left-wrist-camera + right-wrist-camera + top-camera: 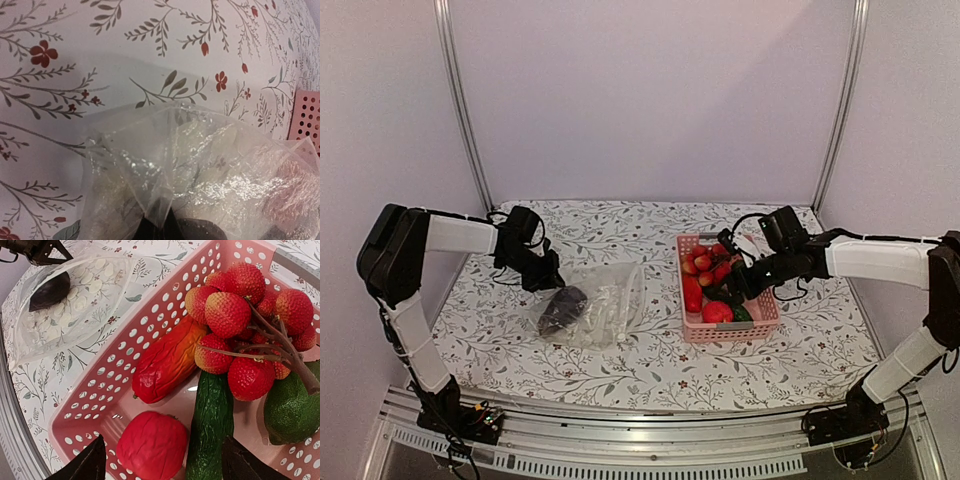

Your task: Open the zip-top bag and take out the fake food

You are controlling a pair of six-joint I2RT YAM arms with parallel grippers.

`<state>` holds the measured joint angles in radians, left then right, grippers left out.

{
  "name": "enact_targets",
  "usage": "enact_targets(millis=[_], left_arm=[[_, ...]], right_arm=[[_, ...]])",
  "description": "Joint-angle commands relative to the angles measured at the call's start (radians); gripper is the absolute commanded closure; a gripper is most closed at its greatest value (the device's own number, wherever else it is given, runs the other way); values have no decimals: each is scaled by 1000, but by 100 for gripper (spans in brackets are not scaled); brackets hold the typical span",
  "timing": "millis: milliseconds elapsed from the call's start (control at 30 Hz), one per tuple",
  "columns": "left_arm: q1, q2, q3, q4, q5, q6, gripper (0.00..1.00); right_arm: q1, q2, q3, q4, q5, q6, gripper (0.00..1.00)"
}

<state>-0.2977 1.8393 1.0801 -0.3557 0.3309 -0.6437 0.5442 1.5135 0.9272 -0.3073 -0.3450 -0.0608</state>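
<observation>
The zip-top bag (605, 310) lies crumpled on the table left of centre, with the dark purple eggplant (563, 308) inside it. My left gripper (546, 279) is at the bag's upper left corner. In the left wrist view it (161, 224) is shut on a fold of the clear plastic (200, 165). My right gripper (740, 280) hovers open and empty over the pink basket (730, 337). In the right wrist view the basket (115, 385) holds a red berry cluster (235, 315), a red pepper (167, 362), a red tomato (152, 445), a green cucumber (210, 430) and an avocado (292, 407).
The flowered table cover (620, 230) ends at a metal rail (650, 440) along the near edge. White walls and two upright metal posts (460, 100) stand behind. The bag with the eggplant (50, 290) shows at the upper left of the right wrist view.
</observation>
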Motion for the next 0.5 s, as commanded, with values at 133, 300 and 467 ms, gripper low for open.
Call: enact_targets(millis=[133, 300, 467], left_arm=[[10, -16, 14, -12, 10, 3, 100], [9, -27, 4, -8, 7, 1, 100], [9, -26, 4, -2, 16, -3, 100]], right_arm=[[24, -91, 50, 79, 14, -24, 19], [22, -157, 106, 176, -31, -13, 1], [-10, -181, 81, 349, -256, 21, 1]])
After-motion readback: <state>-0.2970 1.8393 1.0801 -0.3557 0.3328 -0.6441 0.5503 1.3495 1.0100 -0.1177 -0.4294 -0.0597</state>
